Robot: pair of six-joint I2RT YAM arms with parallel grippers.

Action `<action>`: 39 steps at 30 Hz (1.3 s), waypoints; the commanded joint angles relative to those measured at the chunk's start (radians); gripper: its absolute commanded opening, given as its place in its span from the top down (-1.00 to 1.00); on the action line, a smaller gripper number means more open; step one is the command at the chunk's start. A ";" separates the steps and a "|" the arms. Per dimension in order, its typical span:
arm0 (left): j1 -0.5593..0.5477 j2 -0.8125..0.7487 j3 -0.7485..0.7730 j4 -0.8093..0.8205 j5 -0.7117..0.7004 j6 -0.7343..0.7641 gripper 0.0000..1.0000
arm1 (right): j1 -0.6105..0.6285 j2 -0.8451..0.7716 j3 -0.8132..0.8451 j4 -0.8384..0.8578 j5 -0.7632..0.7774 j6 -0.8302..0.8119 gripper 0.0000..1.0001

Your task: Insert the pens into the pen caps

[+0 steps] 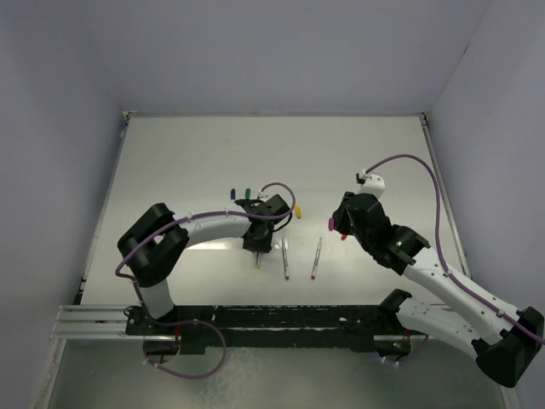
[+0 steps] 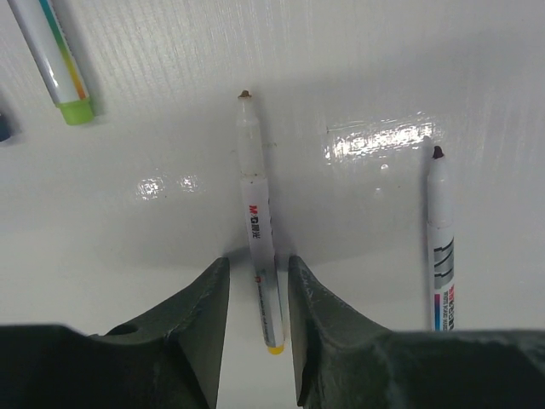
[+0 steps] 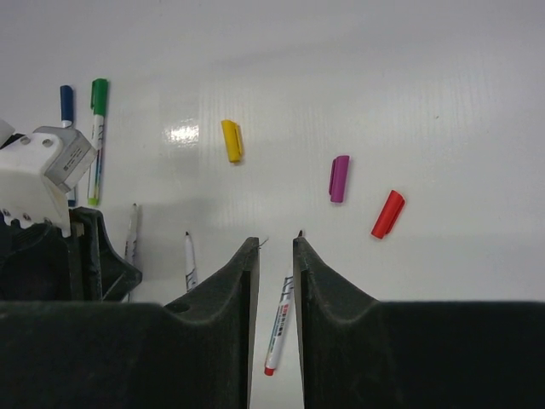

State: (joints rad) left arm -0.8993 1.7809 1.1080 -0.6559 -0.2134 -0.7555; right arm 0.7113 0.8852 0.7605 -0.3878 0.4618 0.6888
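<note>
L claw (image 2: 258,264) is shown apart, straddling yellow pen (image 2: 255,196) flat on surface (image 2: 383,85); R claw (image 3: 277,244), also apart, over red pen (image 3: 279,332), with yellow cap (image 3: 231,141) well off. Closed off-centre, either pen could be rolled or skewed.

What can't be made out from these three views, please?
Left wrist view: a dark object, cut off by the left edge.
Right wrist view: the barrel of the blue-capped pen, behind the left arm; the tip of the red-ended pen, behind the right end effector.
Top external view: tip colour of the centre pen, too small.
</note>
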 commanded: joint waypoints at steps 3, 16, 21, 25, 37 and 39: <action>-0.005 -0.027 -0.032 -0.037 -0.028 0.024 0.30 | 0.001 0.008 -0.001 0.047 0.013 -0.003 0.51; -0.003 0.028 -0.040 -0.042 -0.036 0.023 0.41 | 0.001 0.018 0.002 0.041 0.002 0.004 0.52; 0.009 0.044 -0.045 -0.029 -0.033 0.036 0.39 | 0.001 0.013 0.001 0.035 0.002 0.005 0.52; 0.018 0.047 -0.049 -0.004 -0.017 0.046 0.38 | 0.001 0.013 0.002 0.038 0.001 0.002 0.52; 0.023 0.083 -0.037 0.051 0.016 0.066 0.38 | 0.001 0.028 0.006 0.043 -0.001 -0.001 0.52; 0.024 0.087 -0.036 0.055 0.025 0.065 0.39 | 0.001 0.029 0.008 0.042 -0.002 -0.002 0.52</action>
State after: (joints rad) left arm -0.8810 1.7882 1.1057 -0.6270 -0.2005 -0.7097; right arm 0.7113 0.9127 0.7605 -0.3672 0.4534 0.6891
